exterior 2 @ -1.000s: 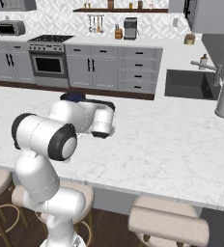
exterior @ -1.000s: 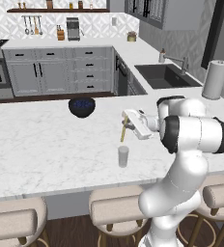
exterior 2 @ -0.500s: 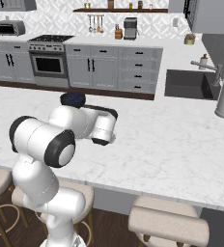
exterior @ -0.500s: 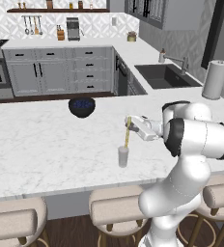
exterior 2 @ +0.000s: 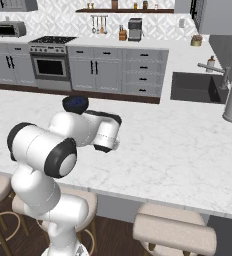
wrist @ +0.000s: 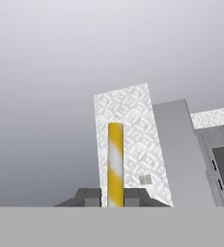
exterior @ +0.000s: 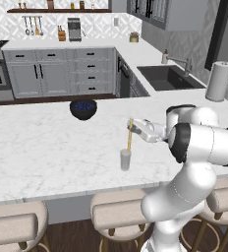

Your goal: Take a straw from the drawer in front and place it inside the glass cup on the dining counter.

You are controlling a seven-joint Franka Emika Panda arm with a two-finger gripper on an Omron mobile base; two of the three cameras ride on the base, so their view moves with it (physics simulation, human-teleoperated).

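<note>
My gripper point(exterior: 135, 126) is shut on the upper part of the yellow straw point(exterior: 129, 138), which stands nearly upright. The straw's lower end meets the mouth of the small glass cup point(exterior: 125, 160) on the white marble dining counter point(exterior: 37, 147); how deep it reaches I cannot tell. In the hand view the straw point(wrist: 115, 164) rises between the two dark fingertips point(wrist: 90, 197) of the gripper point(wrist: 115, 200). In the right base view my own arm hides the hand and the cup. The drawer is out of view.
A dark blue bowl point(exterior: 83, 109) point(exterior 2: 75, 103) sits on the counter beyond the cup. A paper towel roll point(exterior: 219, 81) stands far right beside the sink point(exterior: 167, 78). Beige stools point(exterior: 121, 211) line the near edge.
The hand has levelled and sunk a little, bringing the tilted straw upright with its lower end down at the cup's mouth. The cup and bowl have not moved.
</note>
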